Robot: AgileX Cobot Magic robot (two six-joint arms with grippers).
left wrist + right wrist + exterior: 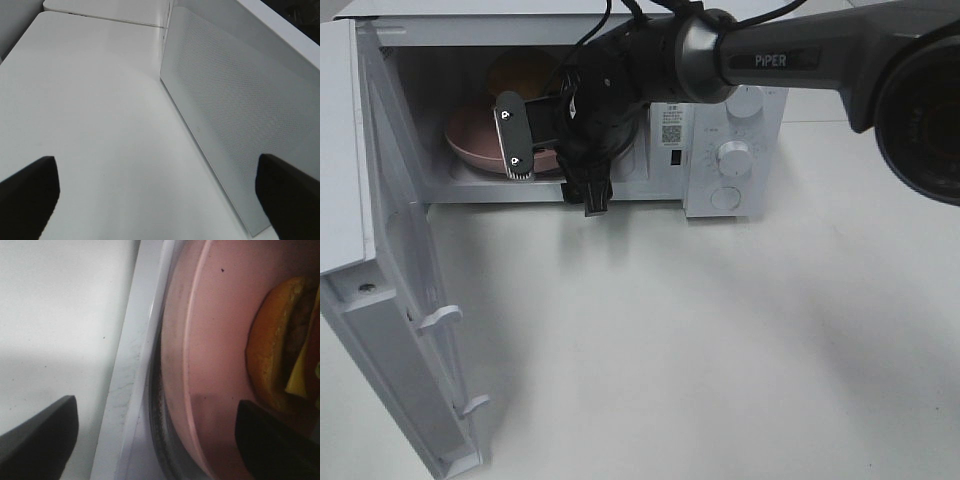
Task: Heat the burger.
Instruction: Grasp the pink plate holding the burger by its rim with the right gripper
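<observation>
The burger [520,72] sits on a pink plate [470,148] inside the open microwave [735,150], partly hidden behind my right arm. In the right wrist view, the burger [272,365] shows its orange-brown bun, yellow cheese and dark patty on the plate [215,340]. My right gripper [555,165] is at the oven's opening and stands open. Its jaws straddle the plate's front rim without gripping it [155,425]. My left gripper [156,170] is open and empty over the table, facing the outer side of the microwave door [235,115].
The microwave door [380,300] swings wide open to the left, reaching toward the table's front edge. The control panel with white knobs [732,155] is on the oven's right. White tabletop [720,340] spreads in front.
</observation>
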